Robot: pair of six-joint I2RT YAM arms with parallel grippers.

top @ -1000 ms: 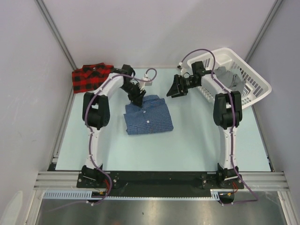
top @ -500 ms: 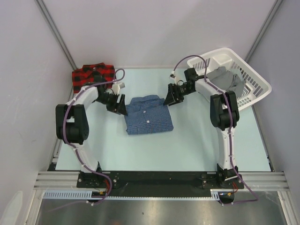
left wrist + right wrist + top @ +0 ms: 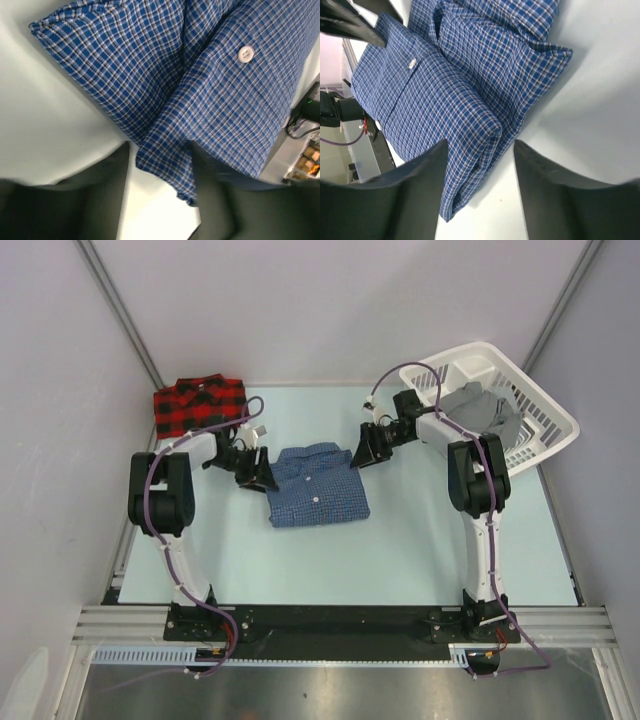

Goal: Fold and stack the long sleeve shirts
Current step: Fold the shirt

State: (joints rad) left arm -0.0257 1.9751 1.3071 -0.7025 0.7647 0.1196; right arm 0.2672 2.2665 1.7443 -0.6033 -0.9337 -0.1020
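Since the red shirt (image 3: 198,405) sits folded in the far left corner and the blue shirt (image 3: 317,490) lies partly folded mid-tabletop (image 3: 440,540), folding looks done for the red one only. Step in hand, as I judge it: taking hold of the blue one's top layer to finish its fold.

Left jaws: at the blue shirt's left edge, low to the tabletop. Open partway. Wrist view shows the fingers (image 3: 75,200) astride a folded corner with a gap on one side, nothing clamped yet.

Right jaws: at the shirt's far right corner, near the collar. Open partway too. The fingers (image 3: 395,200) straddle the thick folded edge without pinching it.

Next move, probably: close both on the top layer, draw it to the shirt's far edge, lay it down straight. Catching the lower layer too would likely spoil the fold.

Around: white basket (image 3: 545,415) at far right with grey cloth (image 3: 480,405) inside, likely more to fold. Right arm (image 3: 480,475) stands just beside it. Nothing lies between the two shirts, but the left arm (image 3: 160,505) itself stands near the route to the red one.
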